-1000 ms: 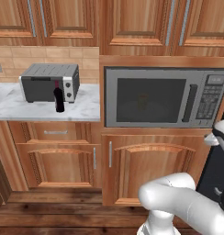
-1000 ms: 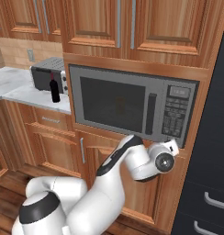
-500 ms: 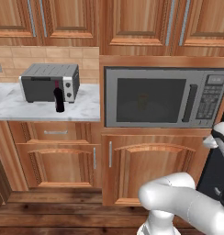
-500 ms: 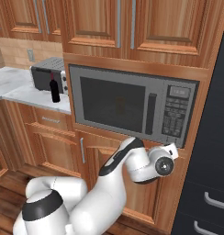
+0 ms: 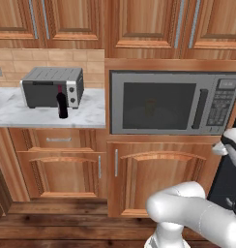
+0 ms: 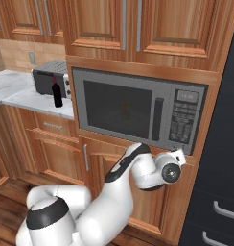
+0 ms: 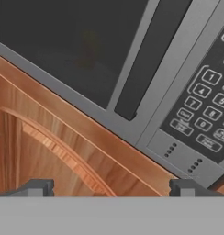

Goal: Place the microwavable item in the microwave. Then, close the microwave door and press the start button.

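Note:
The microwave (image 5: 173,101) is built into the cabinets, and its door (image 5: 158,104) stands closed with the dark bar handle (image 5: 202,109) upright. Behind the dark window a faint yellow shape, the mug (image 7: 88,48), is dimly visible (image 6: 125,108). The keypad panel (image 6: 182,122) is on the right side. My gripper (image 6: 182,156) hovers just below the keypad's lower corner, in front of the wood trim. In the hand view the gripper (image 7: 111,188) is open with nothing between its fingers, and it looks at the keypad (image 7: 205,114) and the handle's lower end.
A grey toaster oven (image 5: 52,87) and a dark wine bottle (image 5: 62,102) stand on the marble counter (image 5: 23,114) at the left. Wooden cabinet doors (image 5: 154,174) lie below the microwave. A black appliance front (image 6: 219,182) rises at the far right.
The hand has shifted only slightly near the microwave's lower right corner. The door stays closed and nothing else has moved.

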